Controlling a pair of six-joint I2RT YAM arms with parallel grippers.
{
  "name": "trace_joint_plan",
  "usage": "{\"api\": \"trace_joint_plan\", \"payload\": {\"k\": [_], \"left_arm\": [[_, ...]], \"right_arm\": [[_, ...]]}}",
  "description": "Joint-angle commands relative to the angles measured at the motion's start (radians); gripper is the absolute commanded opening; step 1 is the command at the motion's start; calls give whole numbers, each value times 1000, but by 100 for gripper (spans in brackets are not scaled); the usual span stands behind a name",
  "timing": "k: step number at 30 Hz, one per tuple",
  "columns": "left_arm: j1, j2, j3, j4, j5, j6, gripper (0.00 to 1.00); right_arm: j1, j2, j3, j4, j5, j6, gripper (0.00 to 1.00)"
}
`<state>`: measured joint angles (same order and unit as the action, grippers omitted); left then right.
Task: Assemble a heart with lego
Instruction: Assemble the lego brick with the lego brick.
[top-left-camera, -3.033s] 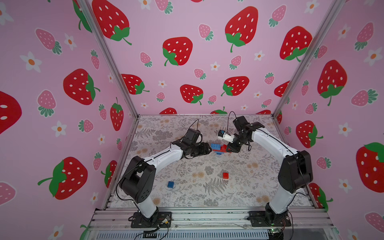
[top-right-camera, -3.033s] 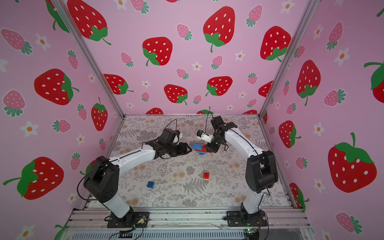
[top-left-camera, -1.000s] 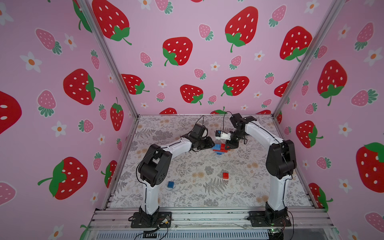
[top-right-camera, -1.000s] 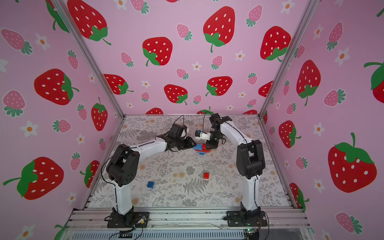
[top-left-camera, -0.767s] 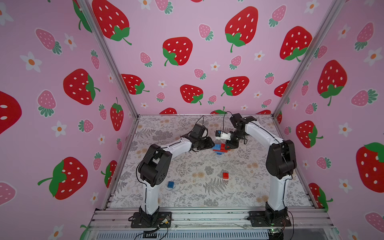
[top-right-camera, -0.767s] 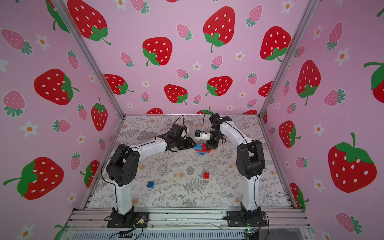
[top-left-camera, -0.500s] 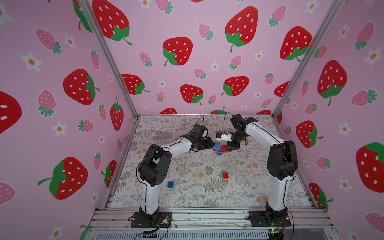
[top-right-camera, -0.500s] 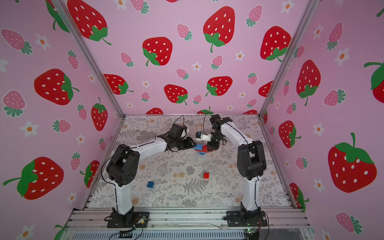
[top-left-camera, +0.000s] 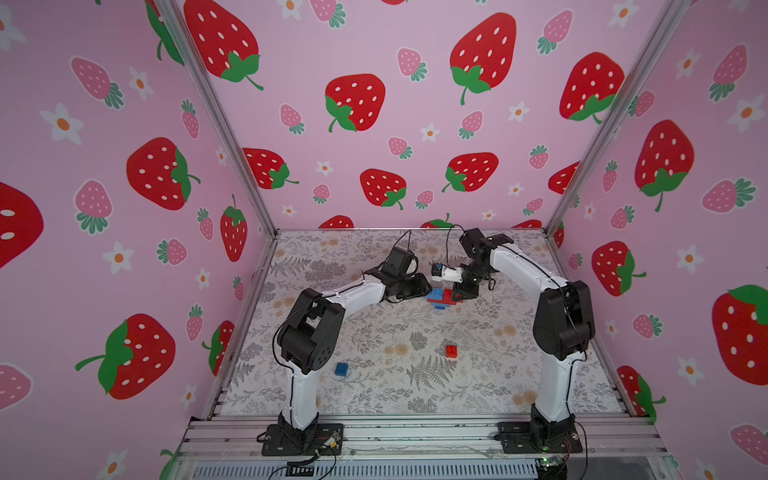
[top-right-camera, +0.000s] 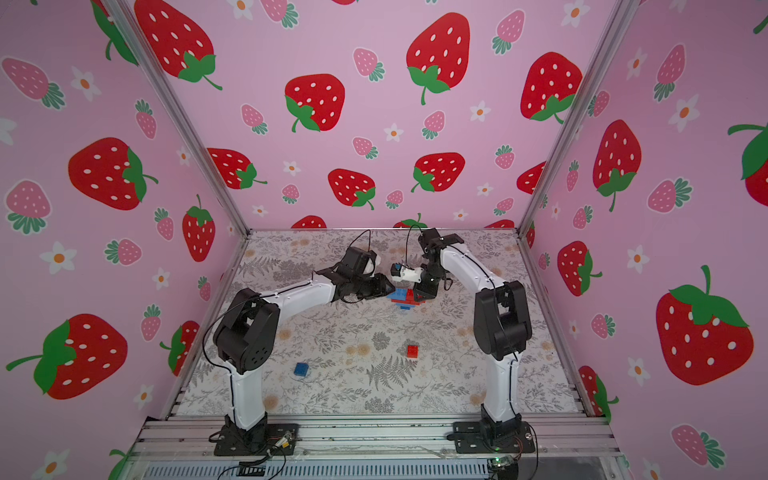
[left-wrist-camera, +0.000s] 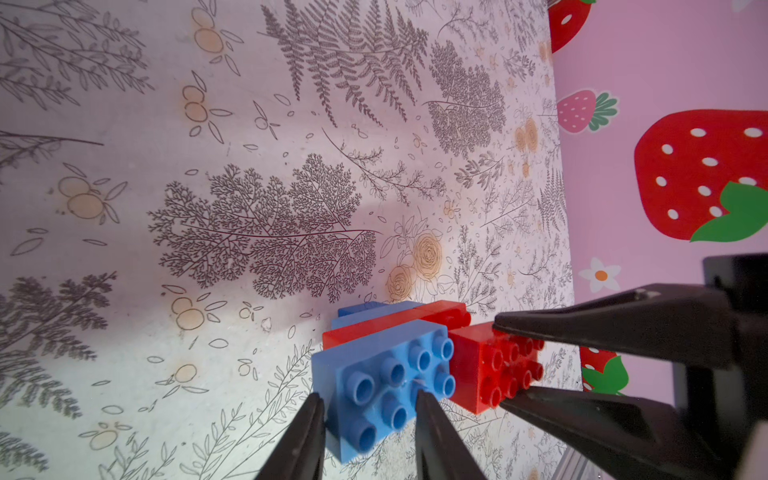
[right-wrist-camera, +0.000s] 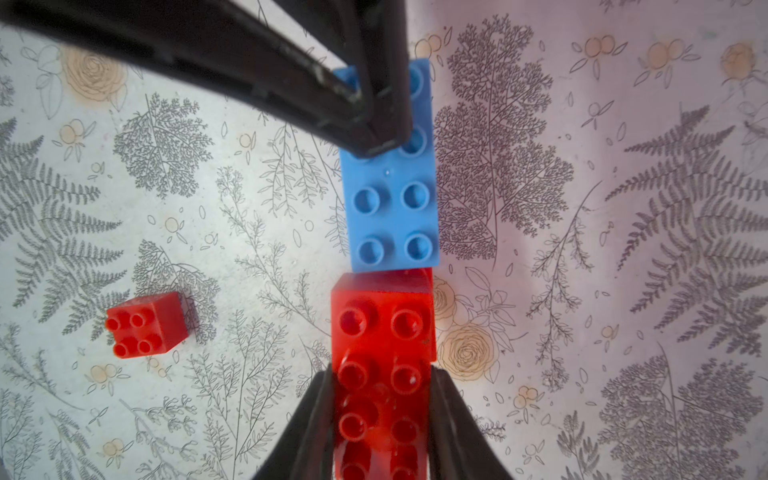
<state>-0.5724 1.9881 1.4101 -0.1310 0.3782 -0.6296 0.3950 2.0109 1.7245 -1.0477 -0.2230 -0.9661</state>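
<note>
Right wrist view: left hand (right-wrist-camera: 374, 141) covers far studs of blue brick (right-wrist-camera: 392, 208).

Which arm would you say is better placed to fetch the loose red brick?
Probably the right: the loose red brick lies nearer its base, while the loose blue brick sits by the left's. Right claw grips the heart; left claw is still closing on it.

The table (top-left-camera: 374, 399) in front of me wears a pale sheet printed with grey ferns, leaves and tan flowers. Toward the back, near the middle, the heart (top-left-camera: 441, 297) stands upright on it, studs up, its red and blue bricks joined in steps. Well nearer to me and well apart from each other lie two small loose bricks: a red brick (top-left-camera: 451, 351) on my right, studs up, and a blue brick (top-left-camera: 341, 369) on my left.
</note>
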Motion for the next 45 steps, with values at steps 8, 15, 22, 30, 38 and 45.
{"api": "trace_joint_plan", "payload": {"k": [8, 15, 22, 30, 38, 45], "left_arm": [[-3, 40, 48, -7, 23, 5, 40], [-4, 43, 36, 3, 28, 2, 39], [-3, 46, 13, 15, 16, -1, 37], [-3, 46, 10, 19, 14, -4, 37], [0, 30, 19, 5, 3, 5, 37], [12, 18, 19, 0, 1, 5, 37]], "right_arm": [[11, 40, -14, -9, 13, -3, 3], [15, 75, -14, -6, 46, -1, 3], [21, 131, -11, -12, 47, 15, 3], [21, 219, 26, -61, 47, 80, 4], [24, 158, 60, -62, 27, 114, 11], [24, 133, 94, -59, 34, 119, 23]]}}
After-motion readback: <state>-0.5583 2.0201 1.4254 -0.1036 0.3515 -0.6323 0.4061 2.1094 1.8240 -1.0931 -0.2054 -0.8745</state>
